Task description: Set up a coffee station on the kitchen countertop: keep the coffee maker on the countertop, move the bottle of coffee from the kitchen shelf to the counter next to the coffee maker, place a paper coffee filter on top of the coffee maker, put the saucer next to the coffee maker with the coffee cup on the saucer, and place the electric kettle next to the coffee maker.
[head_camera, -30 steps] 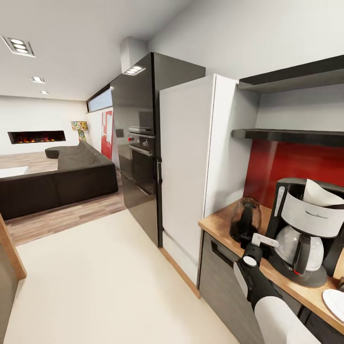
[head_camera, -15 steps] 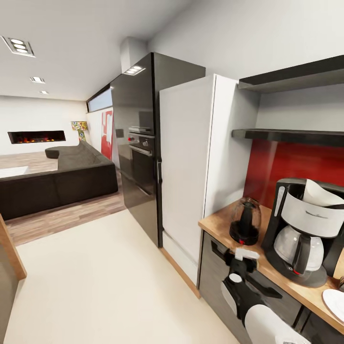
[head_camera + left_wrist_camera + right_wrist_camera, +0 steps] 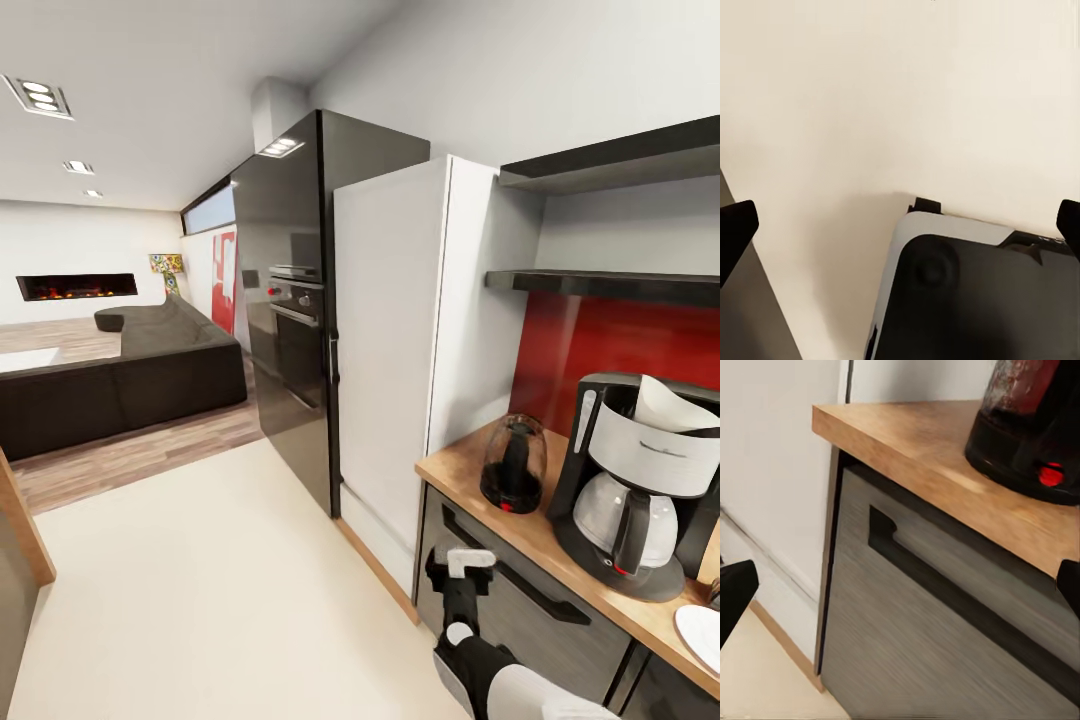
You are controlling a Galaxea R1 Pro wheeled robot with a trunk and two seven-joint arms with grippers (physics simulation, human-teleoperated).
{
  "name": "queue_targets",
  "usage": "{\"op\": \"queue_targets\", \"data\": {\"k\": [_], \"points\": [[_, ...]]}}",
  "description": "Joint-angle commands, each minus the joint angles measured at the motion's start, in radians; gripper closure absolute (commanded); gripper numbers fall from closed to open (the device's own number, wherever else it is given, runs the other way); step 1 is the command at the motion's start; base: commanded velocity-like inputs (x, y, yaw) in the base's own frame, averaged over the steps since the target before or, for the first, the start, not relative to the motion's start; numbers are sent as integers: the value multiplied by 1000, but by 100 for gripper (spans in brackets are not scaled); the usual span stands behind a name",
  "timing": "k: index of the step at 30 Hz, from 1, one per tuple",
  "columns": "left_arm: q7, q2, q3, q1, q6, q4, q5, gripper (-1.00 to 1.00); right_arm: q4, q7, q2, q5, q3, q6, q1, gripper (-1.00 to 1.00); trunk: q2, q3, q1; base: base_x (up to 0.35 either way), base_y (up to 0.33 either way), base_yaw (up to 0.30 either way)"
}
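Observation:
The black coffee maker [image 3: 630, 490] stands on the wood-toned kitchen countertop [image 3: 455, 468], with a white paper coffee filter [image 3: 668, 405] in its top. To its left the dark electric kettle [image 3: 513, 463] stands upright; its black base and red switch fill a corner of the right wrist view [image 3: 1035, 450]. A white saucer [image 3: 702, 635] peeks in at the frame's right edge. My right gripper [image 3: 456, 560] [image 3: 900, 592] hangs open below the counter edge, facing the grey drawer front [image 3: 945, 645]. My left gripper [image 3: 900, 225] is open over the floor. The bottle of coffee and coffee cup are out of view.
Two black wall shelves [image 3: 610, 283] hang above the counter over a red backsplash. A white tall cabinet [image 3: 400, 360] and black oven column [image 3: 290, 320] stand to the left. Cream floor [image 3: 200, 600] stretches toward a dark sofa [image 3: 120, 380]. My base [image 3: 975, 300] lies under the left gripper.
My right gripper has let go of the kettle and dropped down and back, from counter height to in front of the drawer. The kettle stays on the countertop.

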Motion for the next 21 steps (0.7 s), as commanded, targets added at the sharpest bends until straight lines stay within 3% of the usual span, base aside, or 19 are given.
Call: {"op": "queue_targets", "data": {"k": [1, 6, 10, 12, 16, 21], "points": [[0, 1, 1, 0, -2, -8, 7, -100, 13, -3, 2, 21, -7, -4, -1, -100, -1, 0, 0, 0, 0, 0], [2, 5, 0, 0, 0, -47, 4, -100, 50, 50, 2, 51, -7, -7, 0, -100, -1, 0, 0, 0, 0, 0], [1, 8, -1, 0, 2, -84, 0, -100, 75, 163, -8, 59, -8, -6, 0, -100, -1, 0, 0, 0, 0, 0], [1, 7, -2, 0, 2, -105, -13, -100, 81, 217, -26, 60, -8, -4, 0, -100, -1, 0, 0, 0, 0, 0], [1, 0, -1, 0, -1, -162, -85, -100, 84, 300, -93, 59, -8, 2, 17, -100, -1, 0, 0, 0, 0, 0], [0, -7, -1, 0, -1, -219, -104, -100, 85, 312, -105, 59, -8, 4, 37, -100, -1, 0, 0, 0, 0, 0]]}}
